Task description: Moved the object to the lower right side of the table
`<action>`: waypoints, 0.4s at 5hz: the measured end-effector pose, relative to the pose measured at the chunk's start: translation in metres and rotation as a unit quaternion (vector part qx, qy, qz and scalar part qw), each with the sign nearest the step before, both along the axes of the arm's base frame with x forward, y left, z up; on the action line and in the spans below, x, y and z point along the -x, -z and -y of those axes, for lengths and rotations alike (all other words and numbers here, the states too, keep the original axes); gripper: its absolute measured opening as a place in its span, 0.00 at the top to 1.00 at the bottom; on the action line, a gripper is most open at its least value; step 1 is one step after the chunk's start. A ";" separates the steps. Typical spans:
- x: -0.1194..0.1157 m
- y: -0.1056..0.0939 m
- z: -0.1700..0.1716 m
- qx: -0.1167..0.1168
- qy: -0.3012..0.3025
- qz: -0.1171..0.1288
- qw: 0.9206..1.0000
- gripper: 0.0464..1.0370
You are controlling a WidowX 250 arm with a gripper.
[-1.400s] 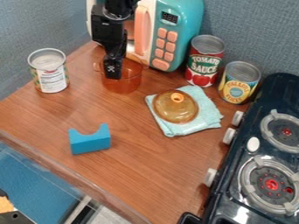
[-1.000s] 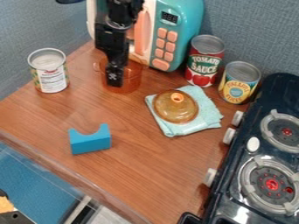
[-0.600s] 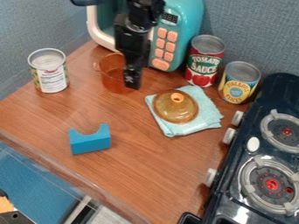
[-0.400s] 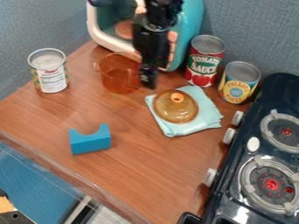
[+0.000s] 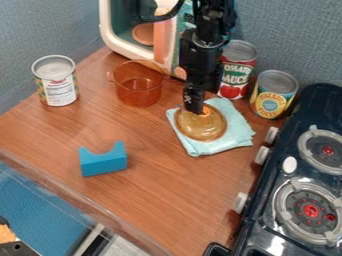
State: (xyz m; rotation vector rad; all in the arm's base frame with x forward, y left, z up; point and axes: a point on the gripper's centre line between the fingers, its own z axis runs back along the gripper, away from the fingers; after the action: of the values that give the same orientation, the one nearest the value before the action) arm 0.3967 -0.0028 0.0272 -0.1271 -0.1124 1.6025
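- Lid (image 5: 199, 129), translucent amber with a central knob (image 5: 206, 111): judged to be the object meant, though none is named in the task. It is found on the folded turquoise cloth (image 5: 235, 136), right of the middle of the wooden surface (image 5: 167, 200).
- Pincer (image 5: 194, 111), black: seen pointing down at the upper left of the knob. Whether it is released or clenched cannot be told, nor can contact with the lid be confirmed.
- Work done: an approach to the lid, at most. No lift is shown, and the lid appears to be borne by the cloth.
- Work left: grasp to be secured, lid to be raised, carried toward the lower right side of the surface, set down and let go. The greater part of the task is thus judged outstanding.
- Destination: the stretch of surface nearer the camera, beside the toy stove (image 5: 310, 175). No part of the lid is placed there.
- Remaining stock, judged not to be required: orange transparent pot (image 5: 138, 91), blue notched block (image 5: 103, 164), red-labelled can (image 5: 238, 72), yellow-labelled can (image 5: 272, 97), white-labelled can (image 5: 57, 85).
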 end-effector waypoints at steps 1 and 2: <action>0.000 0.009 0.002 0.005 0.007 -0.015 1.000 0.04; 0.000 0.017 0.002 0.006 0.008 -0.029 1.000 0.09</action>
State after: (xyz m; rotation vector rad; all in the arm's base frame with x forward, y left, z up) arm 0.3967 -0.0051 0.0099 -0.0910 -0.0561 1.5905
